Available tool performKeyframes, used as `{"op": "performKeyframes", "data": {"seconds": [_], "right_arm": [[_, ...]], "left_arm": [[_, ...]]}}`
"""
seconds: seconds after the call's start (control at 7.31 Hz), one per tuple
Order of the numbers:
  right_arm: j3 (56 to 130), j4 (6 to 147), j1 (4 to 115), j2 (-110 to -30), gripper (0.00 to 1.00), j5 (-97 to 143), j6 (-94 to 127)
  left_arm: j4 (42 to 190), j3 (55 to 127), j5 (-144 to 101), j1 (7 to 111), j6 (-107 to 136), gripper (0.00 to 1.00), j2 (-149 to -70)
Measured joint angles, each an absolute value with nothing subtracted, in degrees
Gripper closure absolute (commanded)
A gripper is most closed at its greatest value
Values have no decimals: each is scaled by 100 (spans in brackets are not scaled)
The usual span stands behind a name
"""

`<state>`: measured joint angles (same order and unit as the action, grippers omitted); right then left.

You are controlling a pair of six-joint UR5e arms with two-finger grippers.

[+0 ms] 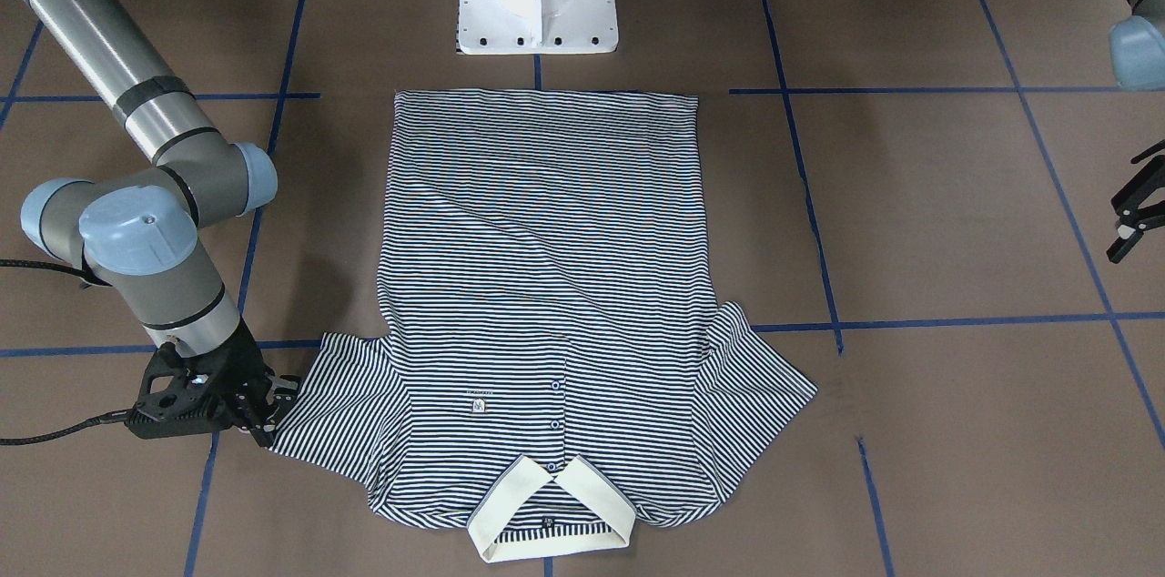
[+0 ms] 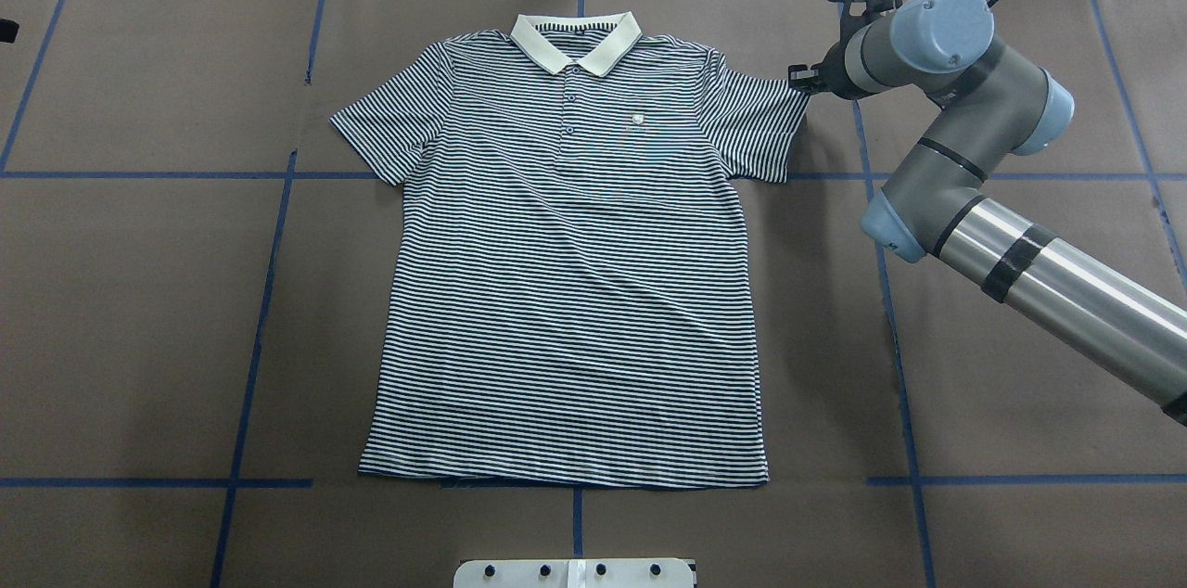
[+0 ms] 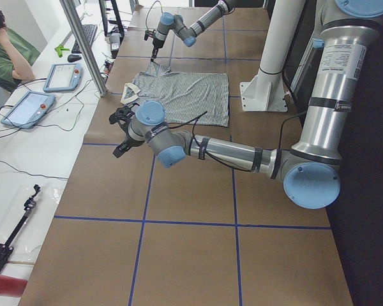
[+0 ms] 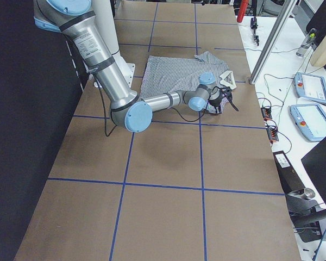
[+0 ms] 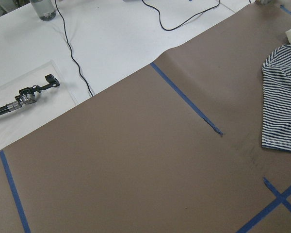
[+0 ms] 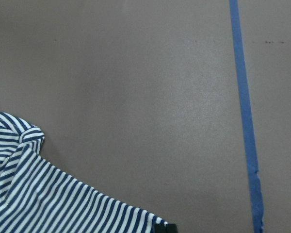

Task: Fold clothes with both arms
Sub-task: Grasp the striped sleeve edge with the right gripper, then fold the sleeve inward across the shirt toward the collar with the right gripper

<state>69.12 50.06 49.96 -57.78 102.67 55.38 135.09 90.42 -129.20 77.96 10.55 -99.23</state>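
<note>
Striped polo shirt (image 2: 566, 291) lies flat and face up on the brown bench (image 2: 139, 291). Its cream collar (image 2: 575, 41) points away from the robot's base, its hem is nearest the base, and both short sleeves are spread out. At the outer hem of the sleeve (image 1: 337, 404) on the robot's right sits the right end effector (image 1: 278, 413), low on the bench. Its black fingers are closed on the hem's edge. Over the opposite side hangs the left end effector (image 1: 1127, 217), fingers spread and holding nothing, well apart from the shirt.
</note>
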Motion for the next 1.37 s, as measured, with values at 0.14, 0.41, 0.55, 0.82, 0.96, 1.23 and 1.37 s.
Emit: {"op": "performKeyframes", "data": {"seconds": [0.14, 0.41, 0.55, 0.82, 0.96, 1.23, 1.37], "right_arm": [[7257, 5237, 5007, -5917, 100, 10199, 5539], [7741, 5573, 4949, -6109, 100, 10021, 5560], [7830, 5649, 4836, -6135, 100, 9895, 5585], [7999, 5841, 4654, -6108, 100, 9751, 5637], [8193, 6275, 4601, -5982, 100, 9721, 5691], [8442, 7504, 4317, -5282, 100, 9321, 6208], [8291, 7896, 4037, -4830, 100, 8897, 6678]], "left_arm": [[13509, 9041, -12920, 7796, 1055, 0, -9923], [13509, 9024, -12920, 7796, 1055, 0, -9923], [13509, 9021, -12920, 7796, 1053, 0, -9923], [13509, 9012, -12920, 7796, 1051, 0, -9923], [13509, 9011, -12920, 7796, 1050, 0, -9923], [13509, 9000, -12915, 7794, 1052, 0, -9923], [13509, 8996, -12912, 7790, 1051, 0, -9923]]}}
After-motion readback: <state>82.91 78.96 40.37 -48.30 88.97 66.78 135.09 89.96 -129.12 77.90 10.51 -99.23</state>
